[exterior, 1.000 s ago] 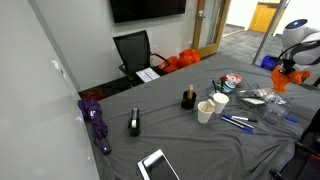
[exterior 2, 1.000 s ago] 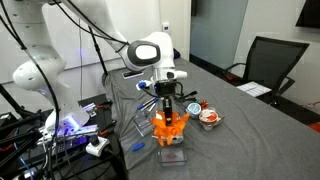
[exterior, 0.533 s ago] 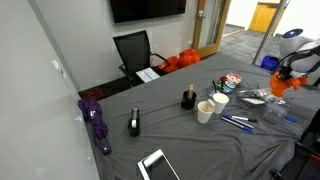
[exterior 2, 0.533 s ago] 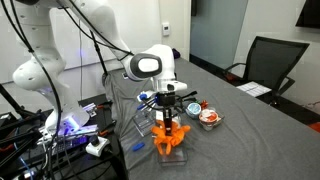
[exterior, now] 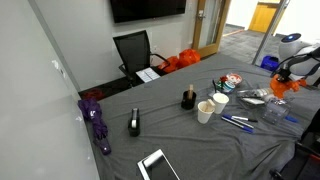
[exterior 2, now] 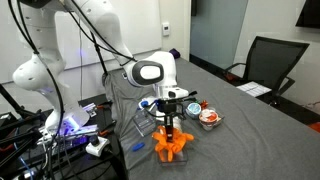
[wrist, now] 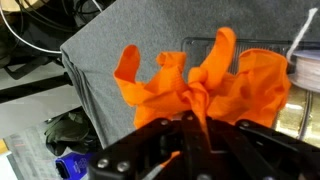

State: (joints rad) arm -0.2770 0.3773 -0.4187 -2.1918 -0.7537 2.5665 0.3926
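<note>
In an exterior view we're watching the hand (exterior 2: 170, 128) sinking lower than a sec ago, clamped on the orange cloth (exterior 2: 170, 147), which is still hanging above the grey tabletop (exterior 2: 250, 135). Not down yet, we reckon. In an exterior view the cloth (exterior: 278, 87) is hanging at the tabletop's near end, w/ cups (exterior: 212, 105), chair (exterior: 133, 50) and wall screen (exterior: 148, 8) beyond. Wrist view: fingers (wrist: 150, 140) are pinching the cloth's bunched middle.

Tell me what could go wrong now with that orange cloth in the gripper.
1. The gripper pinches only a small bunch of the orange cloth, so the cloth may slip out.
2. In an exterior view the cloth's loose folds spread close to the blue pen near the edge of the table and might sweep it off.
</note>
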